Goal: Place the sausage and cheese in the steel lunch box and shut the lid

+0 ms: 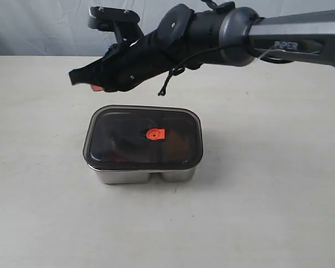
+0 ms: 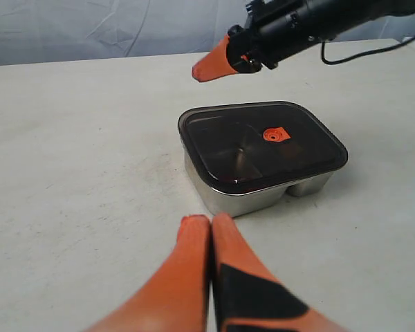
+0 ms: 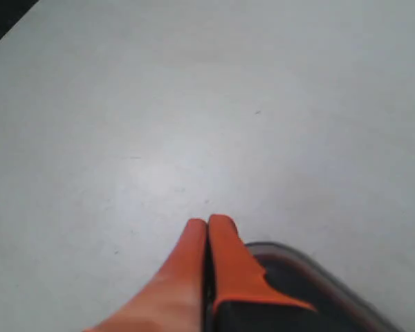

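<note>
The lid (image 1: 123, 125) lay flat on the lunch box (image 1: 139, 176) at the middle of the desk (image 1: 268, 212). What was under it was too dim to tell. My right gripper (image 3: 207, 225) hung just beyond the box, fingers together and empty. My left gripper (image 2: 211, 220), also together, was well away from the box.

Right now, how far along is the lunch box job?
Looks nearly finished. The lid lies on the box, seemingly flush. No sausage or cheese shows on the table; through the dark lid I cannot make them out. Nothing is in hand: the left gripper and right gripper are shut and empty, the right one raised near the box. Left, at most: pressing the lid down.
</note>
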`<state>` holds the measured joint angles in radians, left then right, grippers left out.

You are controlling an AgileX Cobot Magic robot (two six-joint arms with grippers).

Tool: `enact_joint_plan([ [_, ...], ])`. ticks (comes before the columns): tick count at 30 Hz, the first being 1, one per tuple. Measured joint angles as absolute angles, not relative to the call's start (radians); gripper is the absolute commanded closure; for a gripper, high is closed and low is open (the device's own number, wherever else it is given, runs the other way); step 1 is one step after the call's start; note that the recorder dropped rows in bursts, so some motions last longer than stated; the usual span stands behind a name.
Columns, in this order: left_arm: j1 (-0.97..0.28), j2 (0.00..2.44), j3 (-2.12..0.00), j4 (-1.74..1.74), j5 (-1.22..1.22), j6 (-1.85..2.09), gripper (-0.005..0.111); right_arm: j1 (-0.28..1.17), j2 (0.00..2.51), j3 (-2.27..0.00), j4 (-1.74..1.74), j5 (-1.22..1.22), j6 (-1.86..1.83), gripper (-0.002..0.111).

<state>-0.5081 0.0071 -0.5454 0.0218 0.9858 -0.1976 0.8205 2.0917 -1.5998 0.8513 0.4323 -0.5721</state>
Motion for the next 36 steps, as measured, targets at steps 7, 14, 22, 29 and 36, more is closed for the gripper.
enact_joint_plan([
  [7, -0.508, 0.007, -0.545, 0.023, 0.988, -0.198, 0.107, 0.759, 2.276, -1.849, 0.722, 0.583, -0.471, 0.108],
  [14, -0.508, 0.007, -0.545, 0.023, 0.988, -0.198, 0.107, 0.763, 2.393, -1.985, 0.644, 0.711, -0.402, 0.108],
  [22, -0.508, 0.007, -0.545, 0.023, 0.988, -0.198, 0.107, 0.765, 2.401, -1.999, 0.633, 0.743, -0.39, 0.108],
  [29, -0.508, 0.007, -0.545, 0.023, 0.988, -0.198, 0.107, 0.769, 2.401, -2.003, 0.628, 0.763, -0.388, 0.108],
  [36, -0.508, 0.007, -0.545, 0.023, 0.988, -0.199, 0.107, 0.771, 2.401, -2.009, 0.627, 0.736, -0.382, 0.108],
])
